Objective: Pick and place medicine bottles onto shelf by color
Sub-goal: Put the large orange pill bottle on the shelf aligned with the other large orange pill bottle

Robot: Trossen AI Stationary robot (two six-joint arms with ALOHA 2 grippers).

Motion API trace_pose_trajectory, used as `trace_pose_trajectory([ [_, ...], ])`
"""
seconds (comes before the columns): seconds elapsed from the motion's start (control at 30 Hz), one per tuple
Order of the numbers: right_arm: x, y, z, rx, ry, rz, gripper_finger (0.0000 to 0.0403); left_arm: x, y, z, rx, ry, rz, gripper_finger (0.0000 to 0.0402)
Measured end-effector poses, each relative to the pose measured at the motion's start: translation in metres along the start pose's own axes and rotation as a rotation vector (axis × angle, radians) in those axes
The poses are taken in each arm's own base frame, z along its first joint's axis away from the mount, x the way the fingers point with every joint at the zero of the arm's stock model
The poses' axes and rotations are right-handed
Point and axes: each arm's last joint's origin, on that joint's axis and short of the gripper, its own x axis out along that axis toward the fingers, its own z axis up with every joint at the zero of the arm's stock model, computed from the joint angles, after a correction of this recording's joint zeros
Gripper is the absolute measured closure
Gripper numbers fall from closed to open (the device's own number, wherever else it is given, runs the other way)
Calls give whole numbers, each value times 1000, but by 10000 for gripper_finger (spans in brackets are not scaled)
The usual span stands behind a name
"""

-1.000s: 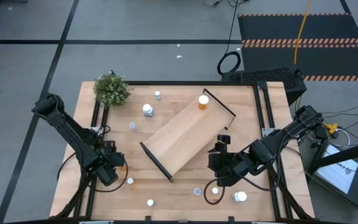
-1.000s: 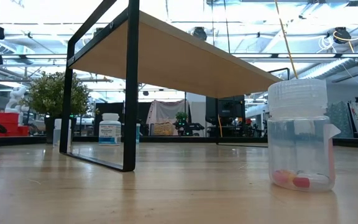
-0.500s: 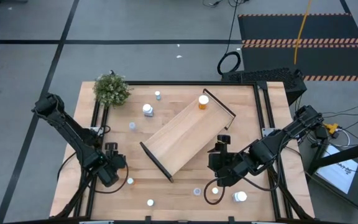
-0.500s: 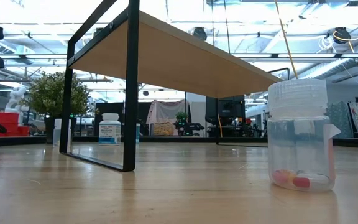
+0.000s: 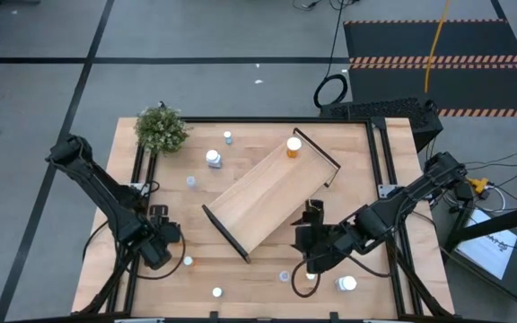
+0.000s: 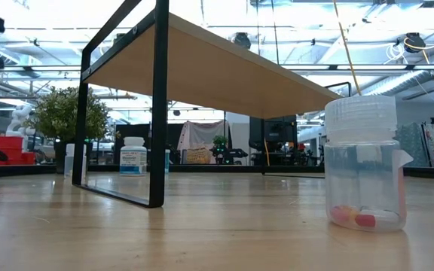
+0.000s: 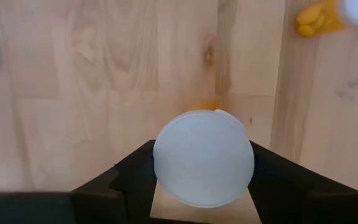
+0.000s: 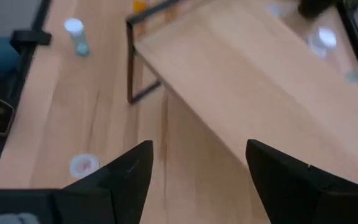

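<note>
Gripping a white-capped bottle (image 7: 203,157), left gripper (image 7: 201,171), right gripper (image 8: 194,165) spread

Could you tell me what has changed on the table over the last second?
The left gripper closed on a white-capped bottle near the table's left front. The right gripper shifted slightly left, open and empty. The shelf and the orange bottle on it stayed put.

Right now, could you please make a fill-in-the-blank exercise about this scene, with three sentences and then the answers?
1. The left gripper is closed around a bottle with a ____ cap.
2. The right gripper holds ____ between its open fingers.
3. On the shelf, one ____ bottle stands near its far end.

Missing words: white; nothing; orange
</note>
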Motion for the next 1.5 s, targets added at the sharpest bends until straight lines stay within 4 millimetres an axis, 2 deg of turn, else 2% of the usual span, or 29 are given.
trace_pose_trajectory([
  [0.13,14,-6,7,-40,-96,-1,149,-14,0,7,-10,-16,-17,182],
  [0.37,30,-23,23,24,-261,-26,149,-46,-1,25,5,-85,-81,179],
  [0.77,44,-33,25,85,-388,-45,149,-134,7,59,61,-383,-201,179],
  [0.97,49,-37,24,91,-425,-55,149,-169,19,68,118,-557,-139,179],
  [1.07,51,-37,23,61,-449,-64,149,-174,26,75,140,-625,-64,179],
  [1.2,54,-36,22,11,-488,-78,149,-172,33,87,128,-665,24,179],
  [1.5,59,-38,15,27,-497,-142,140,-145,25,137,164,-694,202,179],
])
